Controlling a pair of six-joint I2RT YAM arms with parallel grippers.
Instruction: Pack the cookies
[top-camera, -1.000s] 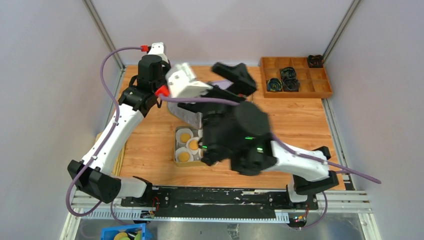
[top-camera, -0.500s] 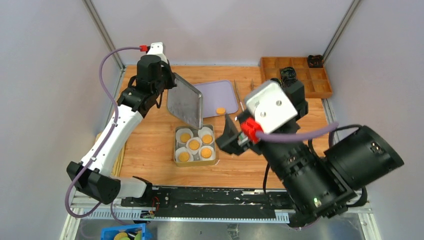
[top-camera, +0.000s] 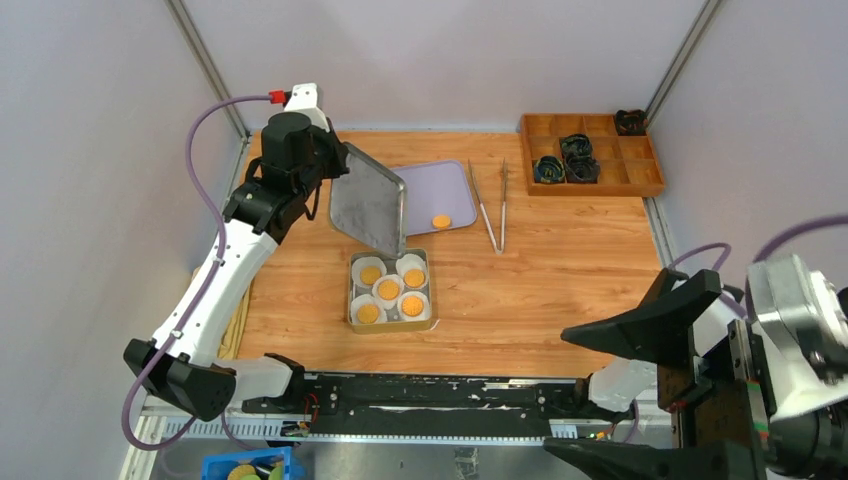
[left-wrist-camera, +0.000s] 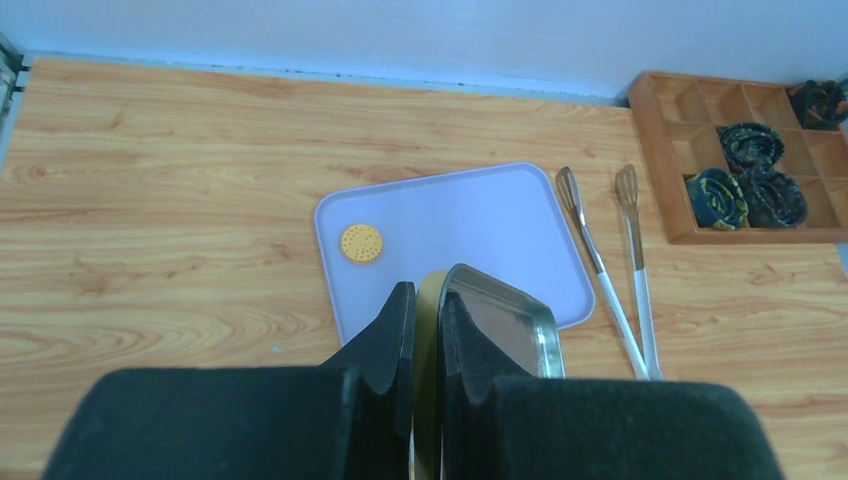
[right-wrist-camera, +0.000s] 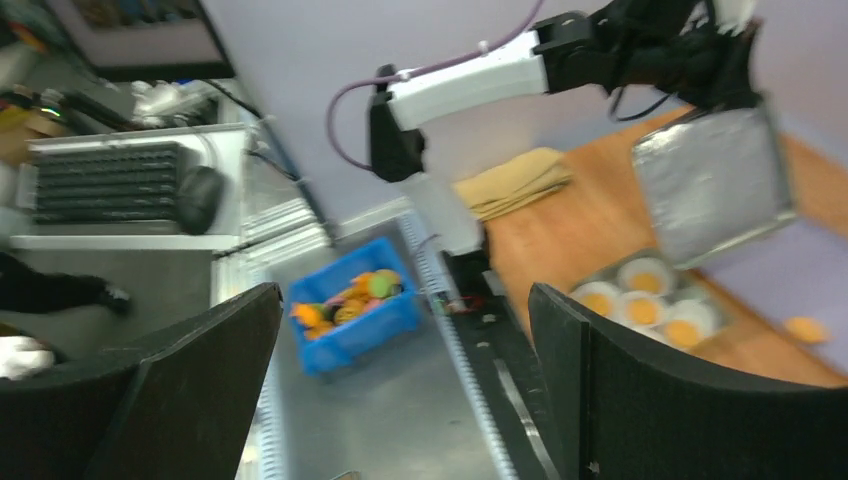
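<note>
An open tin (top-camera: 352, 295) sits on the table's near middle with several orange-tan cookies (top-camera: 388, 290) in white liners. One more cookie (top-camera: 440, 221) lies on the purple tray (top-camera: 455, 185), also in the left wrist view (left-wrist-camera: 361, 243). My left gripper (top-camera: 335, 185) is shut on the edge of the metal tin lid (top-camera: 368, 210) and holds it tilted above the table, behind the tin. The lid shows between its fingers (left-wrist-camera: 425, 295). My right gripper (top-camera: 620, 395) is wide open and empty, off the table's near right corner, and points left along the table's front edge.
Metal tongs (top-camera: 493, 205) lie right of the purple tray. A wooden compartment box (top-camera: 640, 175) with dark bundles stands at the back right. A tan folded cloth (top-camera: 243, 310) lies at the left edge. A blue bin (right-wrist-camera: 350, 310) of coloured items sits below the table front.
My right arm has swung from over the tin to the right and back off the table's near right corner. My left gripper still holds the lid, shifted slightly left.
</note>
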